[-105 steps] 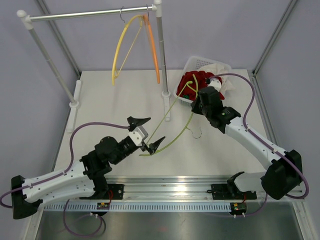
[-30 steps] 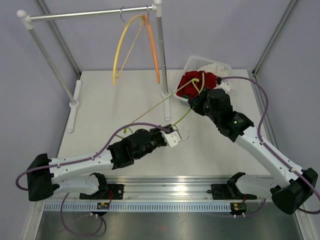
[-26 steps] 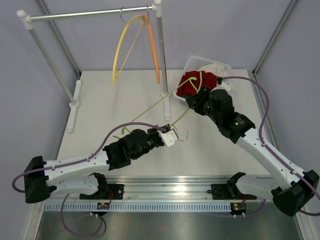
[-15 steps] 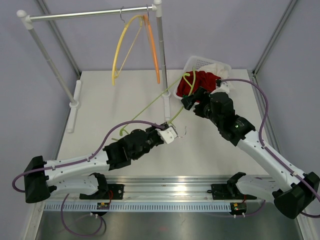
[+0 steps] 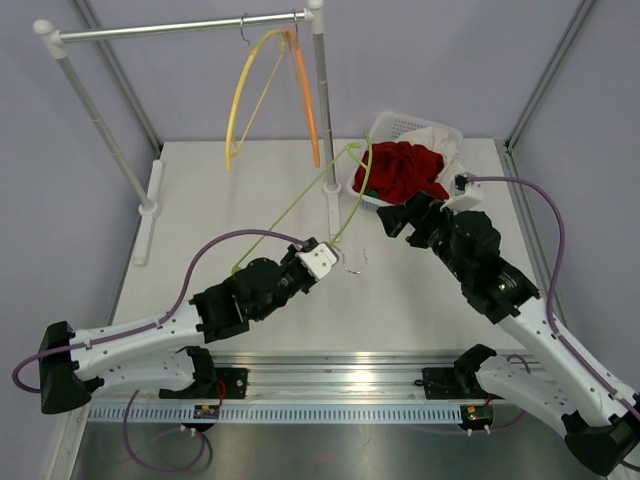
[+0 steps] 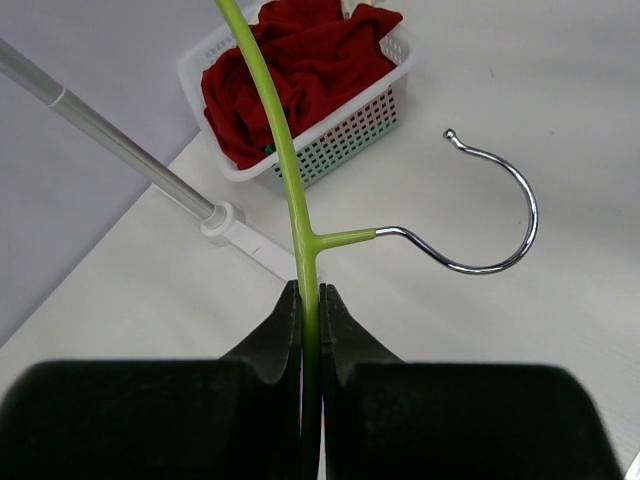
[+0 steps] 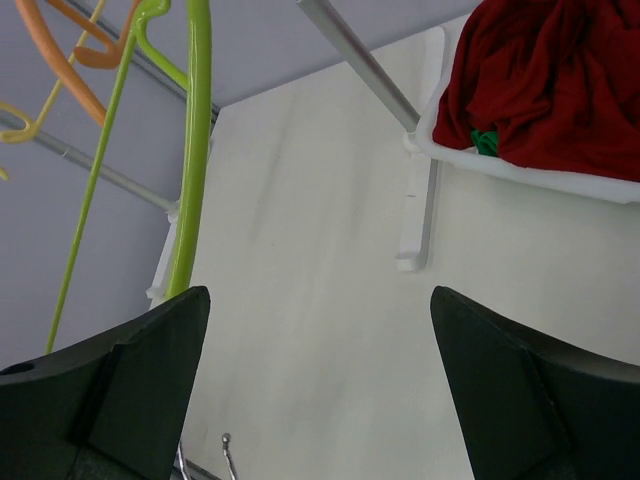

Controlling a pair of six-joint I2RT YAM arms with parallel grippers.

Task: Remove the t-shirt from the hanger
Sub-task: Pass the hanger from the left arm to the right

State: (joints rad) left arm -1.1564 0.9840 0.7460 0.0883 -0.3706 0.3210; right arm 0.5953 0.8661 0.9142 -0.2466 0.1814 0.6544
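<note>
We're seeing t-shirt (image 5: 405, 172) lying in basket (image 5: 397, 122), far right on table (image 5: 230, 200). Rack (image 5: 180, 27) standing behind-left of basket, two hangers (image 5: 234, 100) hanging on it. Left gripper (image 6: 310, 292) pinching third hanger (image 6: 308, 242) mid-table; right gripper (image 7: 320, 292) hovering before basket.

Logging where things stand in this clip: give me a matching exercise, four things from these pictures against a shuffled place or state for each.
1. green hanger
2. red t-shirt
3. yellow hanger
4. right end effector

A. lying in the basket
B. open, holding nothing
C. hanging on the rail
D. clamped in the left end effector

Pairs: 1-D, 2-A, 3-C, 4-B
</note>
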